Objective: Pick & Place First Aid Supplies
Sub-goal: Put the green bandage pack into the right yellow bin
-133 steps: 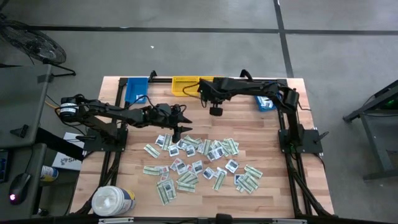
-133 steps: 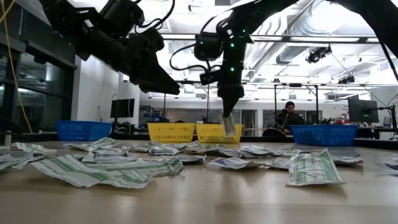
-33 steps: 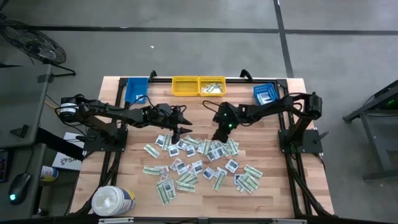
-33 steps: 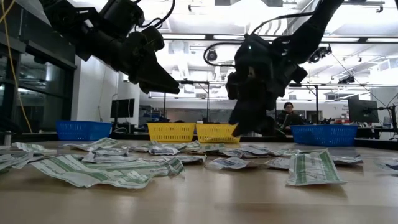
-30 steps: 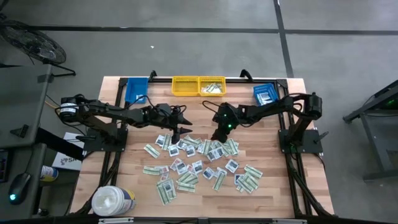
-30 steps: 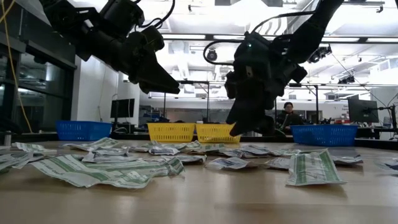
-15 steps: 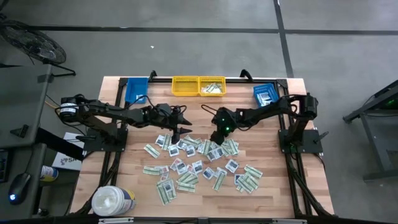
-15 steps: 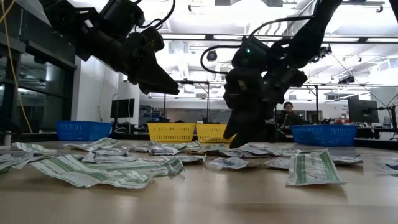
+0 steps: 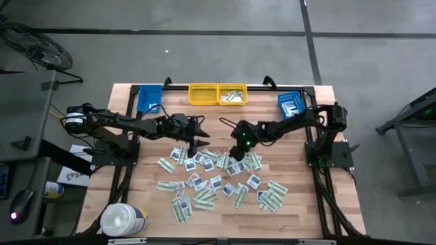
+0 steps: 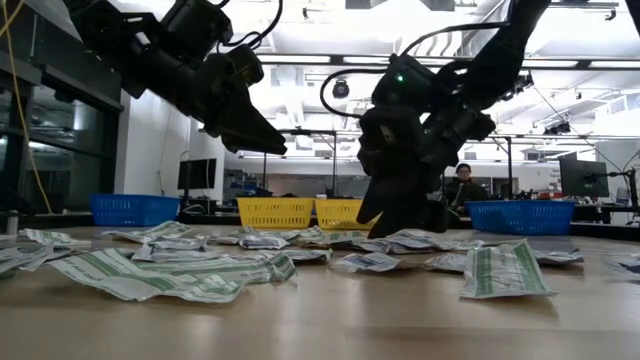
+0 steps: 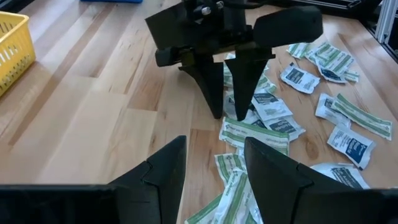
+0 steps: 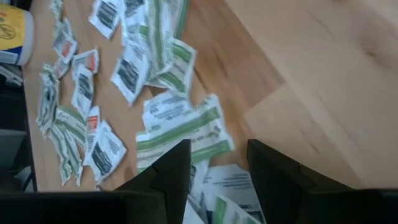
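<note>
Dozens of first aid supplies (image 9: 221, 178) are lying scattered across the middle of the wooden table (image 9: 300, 211), long green-white strips mixed with smaller white squares bearing dark blue or red marks. Taking the table's centre in the high view as the dial's hub, the heap is spreading from about 8 o'clock round to 4 o'clock.

Reaching in from 3 o'clock, the right gripper (image 9: 237, 152) is pointing down at the heap's upper edge, near the hub. Its fingers (image 12: 171, 180) are standing spread with nothing between them, a green-white strip (image 12: 180, 134) lying on the wood just past their tips. In the low view its tips (image 10: 385, 222) are hanging close above the packets; contact with them cannot be made out.

Coming in from 9 o'clock, the left gripper (image 9: 194, 145) is hovering above the heap's upper left corner, at roughly 10 o'clock. Its fingers (image 11: 158, 171) are also parted and empty, and the left wrist view is looking across at the right gripper.

Two yellow bins (image 9: 218, 94) are sitting side by side at 12 o'clock, the right one holding green-white packets. One blue bin (image 9: 148, 97) is resting at 11 o'clock, another blue bin (image 9: 291, 103) at 1 o'clock. At 8 o'clock a white round tub (image 9: 124, 219) is lying near the corner.
</note>
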